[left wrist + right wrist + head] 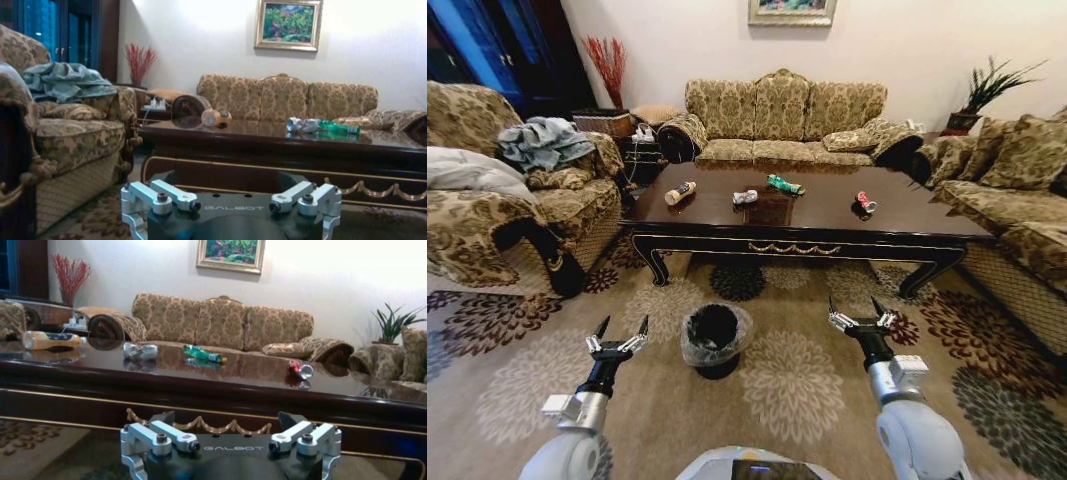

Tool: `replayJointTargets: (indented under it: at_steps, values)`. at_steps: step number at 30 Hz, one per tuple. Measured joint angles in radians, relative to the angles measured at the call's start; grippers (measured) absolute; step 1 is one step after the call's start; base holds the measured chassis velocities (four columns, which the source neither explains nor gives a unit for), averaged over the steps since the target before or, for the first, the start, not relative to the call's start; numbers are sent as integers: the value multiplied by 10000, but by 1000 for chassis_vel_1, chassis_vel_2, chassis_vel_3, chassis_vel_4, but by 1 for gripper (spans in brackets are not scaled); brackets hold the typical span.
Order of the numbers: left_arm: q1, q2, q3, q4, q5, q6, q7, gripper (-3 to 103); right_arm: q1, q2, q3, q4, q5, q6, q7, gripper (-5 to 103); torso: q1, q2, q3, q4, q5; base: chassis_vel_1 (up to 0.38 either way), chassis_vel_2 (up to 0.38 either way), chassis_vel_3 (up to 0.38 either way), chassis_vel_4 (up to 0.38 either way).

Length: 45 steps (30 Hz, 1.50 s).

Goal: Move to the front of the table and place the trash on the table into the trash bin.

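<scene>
The robot faced the table (827,225) short of reach, left gripper (618,340) and right gripper (861,318) both spread empty (trash untouched), so driving closer seemed needed.

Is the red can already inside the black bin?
No, the red can lies on the table near its right end, while the black bin stands on the carpet in front.

Lighting: warm, moderate indoor light from above. Glossy dark-brown wooden coffee table (827,215) mirrors the pale wall and its own litter along the far edge. White wall (373,50) overexposed in both wrist views, which are soft and hazy. Head view bows strongly at its corners. Blue glare on dark window panes (43,25).
</scene>
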Motion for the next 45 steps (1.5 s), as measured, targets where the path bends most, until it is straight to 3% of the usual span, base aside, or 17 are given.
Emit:
replayJointTargets:
  at_steps: [11, 28, 31, 33, 35, 39, 45]
  values:
    - [-77, -10, 64, 283, 2, 27, 80, 100, 67, 2, -45, -259, 18, 310, 50, 100, -99, -306, -211, 0, 0, -44, 49, 49, -48]
    - [-509, -79, 284, 715, 120, 909, 167, 100, -111, -138, -205, -532, 120, 377, 376, 100, -291, -993, -698, -1, -1, 0, 0, 0, 0]
    - [-585, 80, 290, 741, 41, 1518, 289, 100, -165, -147, -201, -776, 132, 506, 378, 100, -321, -1151, -828, 0, 1, 0, 0, 0, 0]
    - [-596, 106, 293, 741, 31, 1606, 304, 100, -153, -137, -199, -805, 132, 516, 380, 100, -323, -1169, -845, 0, 1, 0, 0, 0, 0]
    - [-856, 429, 372, 770, -232, 2451, 352, 100, 23, -64, -208, -1038, 133, 543, 432, 100, -346, -1342, -992, 0, 0, 0, 0, 0, 0]
    - [-1295, 680, 506, 1011, -480, 2828, 312, 100, 120, -69, -287, -1140, 133, 539, 537, 100, -382, -1485, -1101, 0, 1, 0, 0, 0, 0]
    - [-1713, 993, 751, 1480, -520, 3956, 41, 100, 634, -405, -640, -1484, 196, 333, 793, 100, -385, -1560, -1176, 1, 0, 0, 0, 0, 0]
